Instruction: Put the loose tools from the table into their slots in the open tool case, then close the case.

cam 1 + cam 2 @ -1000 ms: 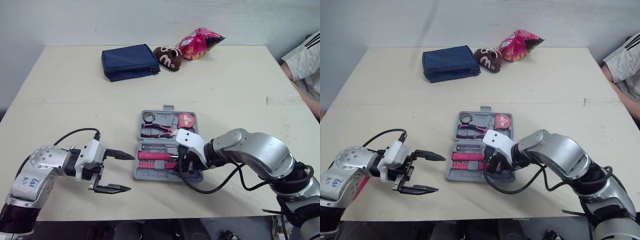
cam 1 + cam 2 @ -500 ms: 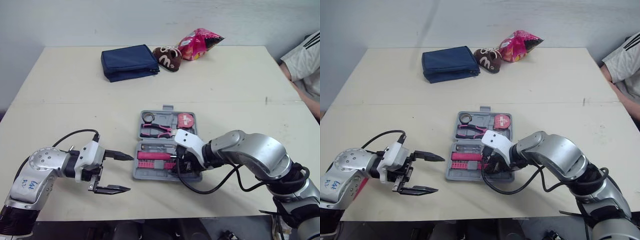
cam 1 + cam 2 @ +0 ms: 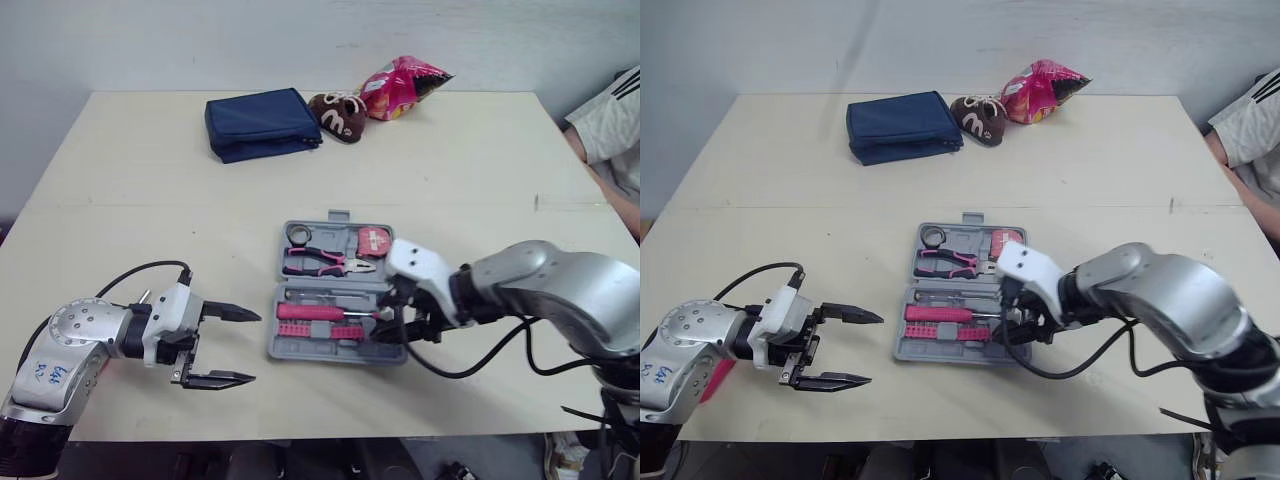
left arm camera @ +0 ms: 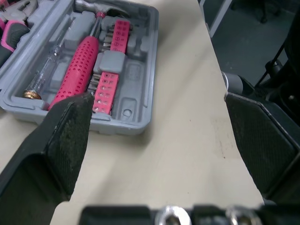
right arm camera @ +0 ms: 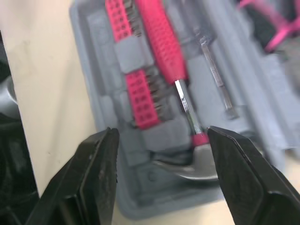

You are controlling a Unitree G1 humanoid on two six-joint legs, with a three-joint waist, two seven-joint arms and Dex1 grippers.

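At lower centre of the head view I count one open tool case (image 3: 300,353) on the pale desk (image 3: 150,220), with one pink-handled hammer (image 3: 318,312) slotted in its near half. My two pincers both gape empty: the left pincer (image 3: 250,347) over bare desk left of the case, the right pincer (image 5: 161,136) over its right end. One blue pouch (image 3: 262,122) lies well apart, upper left.

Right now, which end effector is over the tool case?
The right end effector, open above the grey plastic tool case; the left end effector is open beside it.
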